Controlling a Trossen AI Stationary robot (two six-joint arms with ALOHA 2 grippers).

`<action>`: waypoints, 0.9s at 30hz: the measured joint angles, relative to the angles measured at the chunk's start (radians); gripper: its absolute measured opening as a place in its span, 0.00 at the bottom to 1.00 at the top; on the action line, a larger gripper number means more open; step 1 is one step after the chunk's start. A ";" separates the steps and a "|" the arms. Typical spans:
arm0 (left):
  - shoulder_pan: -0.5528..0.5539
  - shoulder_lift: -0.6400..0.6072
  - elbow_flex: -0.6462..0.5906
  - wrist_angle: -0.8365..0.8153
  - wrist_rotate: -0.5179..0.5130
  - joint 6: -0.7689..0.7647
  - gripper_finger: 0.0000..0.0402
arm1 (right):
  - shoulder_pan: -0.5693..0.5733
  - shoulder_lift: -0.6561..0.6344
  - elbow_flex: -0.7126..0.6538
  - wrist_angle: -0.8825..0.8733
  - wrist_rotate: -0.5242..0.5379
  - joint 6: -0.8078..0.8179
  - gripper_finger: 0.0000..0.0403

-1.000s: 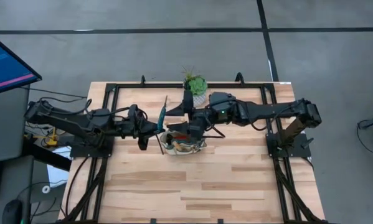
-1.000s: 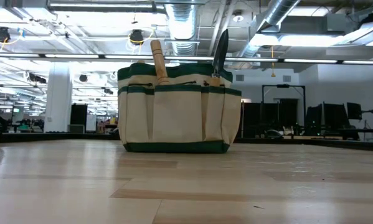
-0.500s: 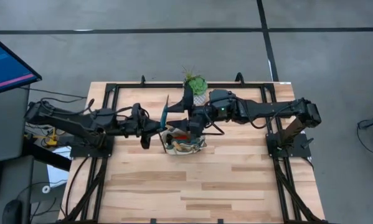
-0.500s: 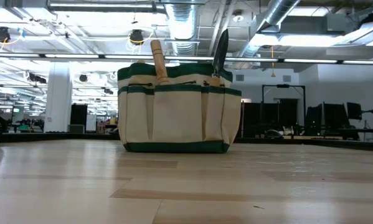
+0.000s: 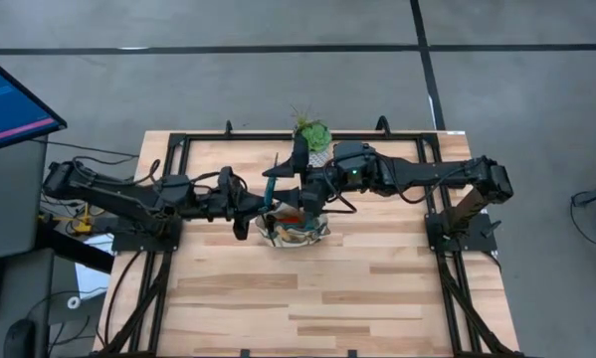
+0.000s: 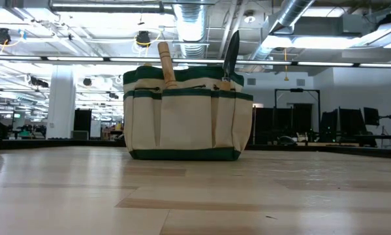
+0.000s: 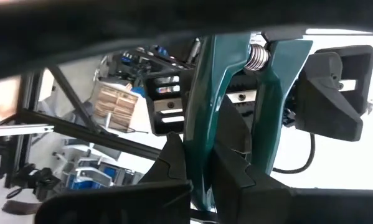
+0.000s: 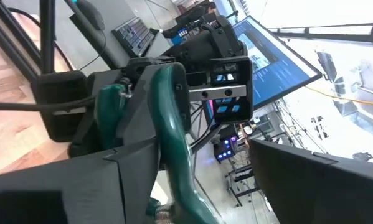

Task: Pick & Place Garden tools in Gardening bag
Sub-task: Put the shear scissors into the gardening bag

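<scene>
Left gripper (image 5: 261,202) reaching in from the left, just left of the gardening bag (image 5: 293,227); fingers (image 7: 174,162) clamped narrow on the green-handled pruning shears (image 5: 272,184), handles (image 7: 202,93) and coil spring (image 7: 256,55) rising between them in the left wrist view. Shears raised over the bag's left rim, both grippers on them. Gardening bag at the middle of the table (image 5: 317,298), toward the far side; in the low view a wooden handle (image 6: 166,65) and a dark trowel blade (image 6: 232,53) sticking out of its top. Right gripper (image 5: 296,189) arriving from the right above the bag; fingers (image 8: 111,180) spread wide around one green handle (image 8: 174,137) of the same shears. Potted plant (image 5: 311,136) just beyond, at the far edge.
</scene>
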 joint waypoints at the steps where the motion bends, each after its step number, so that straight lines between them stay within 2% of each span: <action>1: 0.000 0.001 0.000 0.001 0.002 0.000 0.02 | -0.002 0.000 0.000 -0.002 -0.001 0.000 0.59; 4: 0.000 0.017 0.000 0.031 0.003 0.001 0.02 | -0.005 0.000 0.000 -0.003 -0.002 0.000 0.58; 7: 0.001 0.029 0.000 0.050 0.002 0.001 0.02 | -0.005 0.000 0.000 -0.017 -0.002 0.000 0.51; 17: 0.045 0.032 0.000 0.064 0.006 0.006 0.02 | -0.006 -0.001 0.000 -0.061 0.005 -0.012 0.13; 27: 0.073 0.061 -0.001 0.114 0.007 0.017 0.03 | -0.006 -0.004 0.001 -0.079 0.023 0.007 0.12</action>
